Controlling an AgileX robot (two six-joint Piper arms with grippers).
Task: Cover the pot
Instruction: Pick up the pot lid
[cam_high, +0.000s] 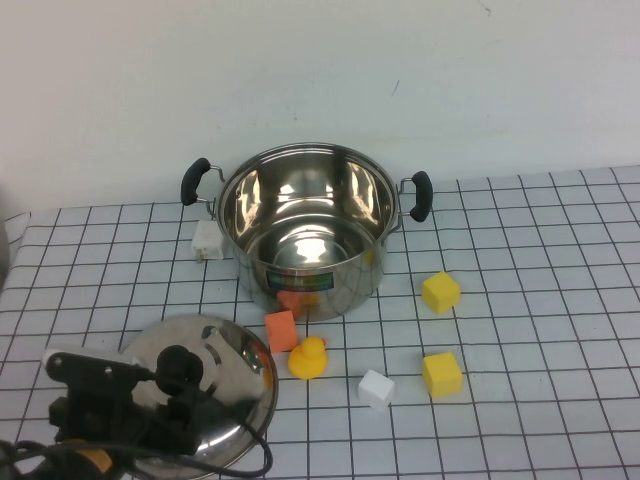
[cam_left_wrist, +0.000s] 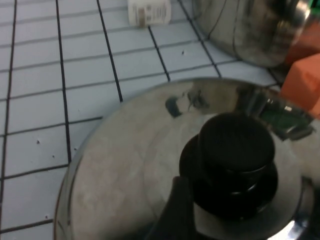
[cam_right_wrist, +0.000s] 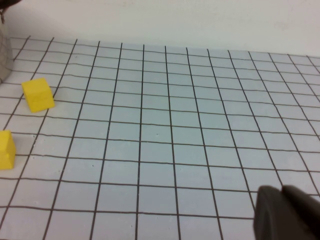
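Observation:
The pot (cam_high: 310, 285) stands open and upright at the back middle of the table, and its wall also shows in the left wrist view (cam_left_wrist: 250, 35). The domed steel lid (cam_high: 235, 375) lies flat on the table at the front left. My left gripper (cam_high: 175, 388) is low by the lid's black knob (cam_high: 180, 365). In the left wrist view the fingers (cam_left_wrist: 175, 212) stand open on either side of the knob (cam_left_wrist: 235, 150), with a gap on the far side. My right gripper (cam_right_wrist: 285, 212) is shut and empty, high over bare table. It is out of the high view.
An orange block (cam_high: 282, 330) and a yellow duck (cam_high: 308, 357) lie between the lid and the pot. A white cube (cam_high: 376, 388) and two yellow blocks (cam_high: 440, 292) (cam_high: 442, 373) lie to the right. A small white object (cam_high: 207, 240) sits by the pot's left handle.

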